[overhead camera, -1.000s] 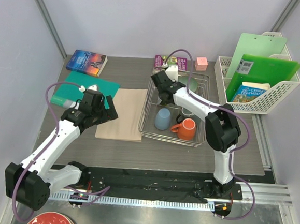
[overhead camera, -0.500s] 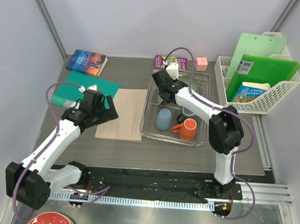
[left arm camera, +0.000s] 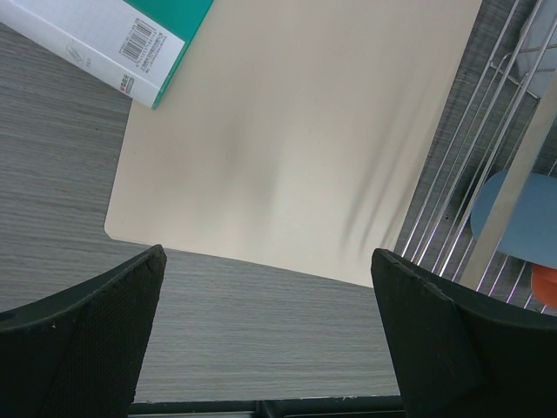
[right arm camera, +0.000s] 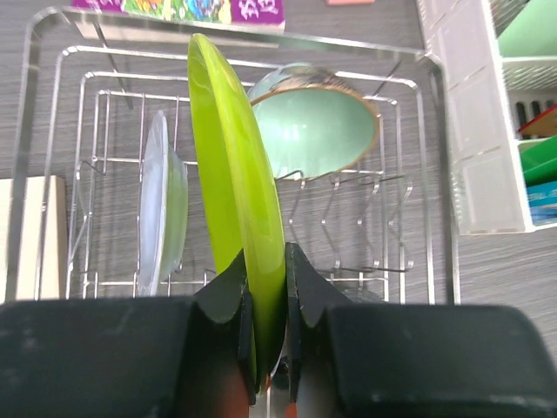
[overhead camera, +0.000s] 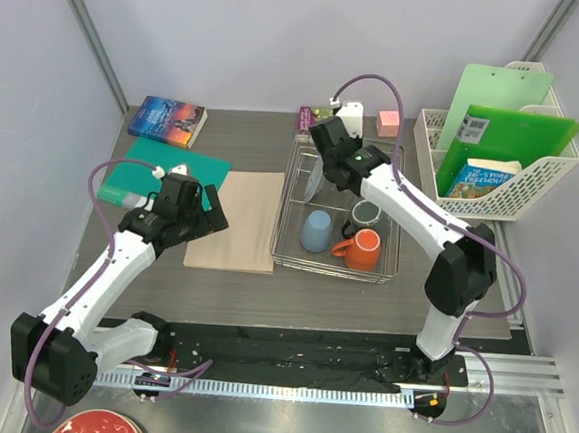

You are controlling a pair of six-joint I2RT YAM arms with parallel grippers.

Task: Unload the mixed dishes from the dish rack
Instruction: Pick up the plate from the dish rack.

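Observation:
The silver wire dish rack (overhead camera: 281, 226) stands at mid-table. My right gripper (right arm camera: 263, 261) is shut on the rim of the lime-green plate (right arm camera: 235, 174), which stands on edge above the rack bars (right arm camera: 348, 45). In the top view that gripper (overhead camera: 324, 164) hangs over the rack's back left. The white plate (right arm camera: 157, 200) stands in a slot to the left, and the sage-green bowl (right arm camera: 313, 131) leans at the back. The light blue cup (overhead camera: 313, 230) and the orange mug (overhead camera: 360, 248) sit at the rack's front. My left gripper (left arm camera: 265, 348) is open and empty over the table by the tan board (left arm camera: 287, 131).
A white slotted file basket (overhead camera: 494, 162) with green folders stands at the right. A teal book (overhead camera: 173, 162), another book (overhead camera: 167, 120), a purple book (overhead camera: 312, 118) and a pink cube (overhead camera: 388, 122) lie at the back. A red plate (overhead camera: 97, 427) sits at the near left edge.
My right arm has risen and swung back and to the right, carrying the lime-green plate up off the rack bars. The left arm has not moved.

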